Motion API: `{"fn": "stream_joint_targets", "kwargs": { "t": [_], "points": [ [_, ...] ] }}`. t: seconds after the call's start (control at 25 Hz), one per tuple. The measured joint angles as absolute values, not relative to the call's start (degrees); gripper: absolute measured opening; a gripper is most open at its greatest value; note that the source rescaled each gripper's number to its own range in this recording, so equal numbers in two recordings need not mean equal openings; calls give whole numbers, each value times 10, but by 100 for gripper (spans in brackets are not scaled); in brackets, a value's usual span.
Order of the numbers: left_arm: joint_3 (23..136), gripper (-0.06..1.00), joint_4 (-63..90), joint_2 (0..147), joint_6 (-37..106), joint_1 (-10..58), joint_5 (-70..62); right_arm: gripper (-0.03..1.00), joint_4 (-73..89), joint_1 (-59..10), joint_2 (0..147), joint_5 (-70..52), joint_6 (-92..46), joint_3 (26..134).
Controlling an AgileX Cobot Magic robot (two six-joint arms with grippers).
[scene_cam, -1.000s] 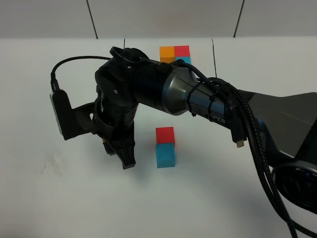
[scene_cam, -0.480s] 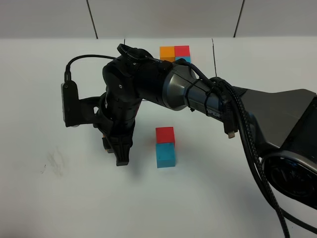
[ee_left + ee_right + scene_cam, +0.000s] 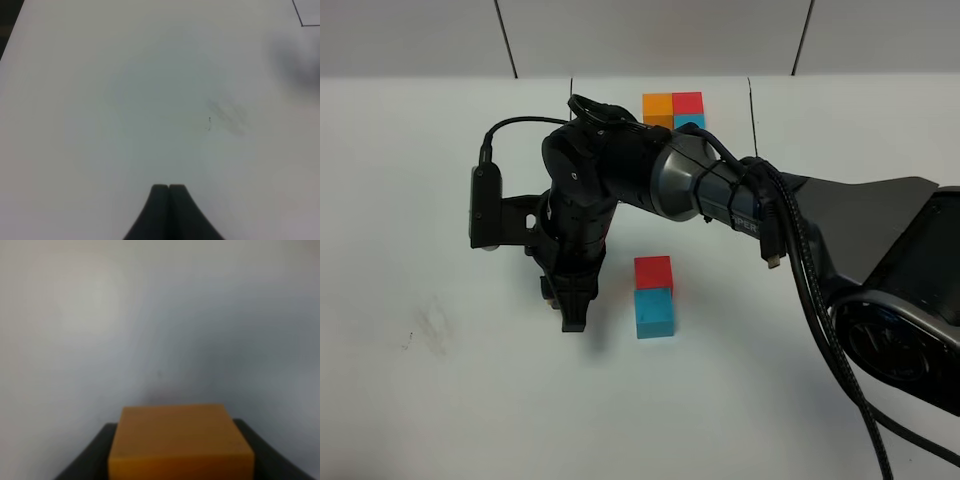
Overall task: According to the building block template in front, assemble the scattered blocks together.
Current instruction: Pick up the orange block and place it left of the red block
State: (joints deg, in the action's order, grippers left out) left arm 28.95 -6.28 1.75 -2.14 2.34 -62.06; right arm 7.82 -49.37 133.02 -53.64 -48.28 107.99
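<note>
While the right arm reaches in from the lower right of the exterior high view and crosses past the middle, the right gripper [image 3: 572, 305] points down at the white table [image 3: 440, 400] a little left of centre, its tips close to the surface. In the right wrist view its jaws pinch the orange cube [image 3: 181, 442] from both sides, the dark fingers [image 3: 87, 455] showing at either flank of the block; in the exterior high view the cube itself is hidden behind the gripper. Just to the right of the gripper, near the centre of the frame, the red cube [image 3: 653, 272] and the blue cube [image 3: 654, 313] sit on the table touching each other, red on the far side and blue on the near side. At the top centre of the frame lies the building block template [image 3: 673, 108], with orange and red squares side by side and a blue one partly covered by the arm. The left gripper [image 3: 169, 189] shows only in its own wrist view, jaws pressed together with nothing between them, above bare table with a faint smudge [image 3: 227, 112]
</note>
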Motion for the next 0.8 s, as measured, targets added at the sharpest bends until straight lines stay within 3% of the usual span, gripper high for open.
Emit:
{"fn": "stream_joint_targets", "kwargs": {
  "t": [0.8],
  "points": [
    [290,0,-63,18,-21,23,-621,43,79,-476,1342,-544,-450,1077]
  ]
}}
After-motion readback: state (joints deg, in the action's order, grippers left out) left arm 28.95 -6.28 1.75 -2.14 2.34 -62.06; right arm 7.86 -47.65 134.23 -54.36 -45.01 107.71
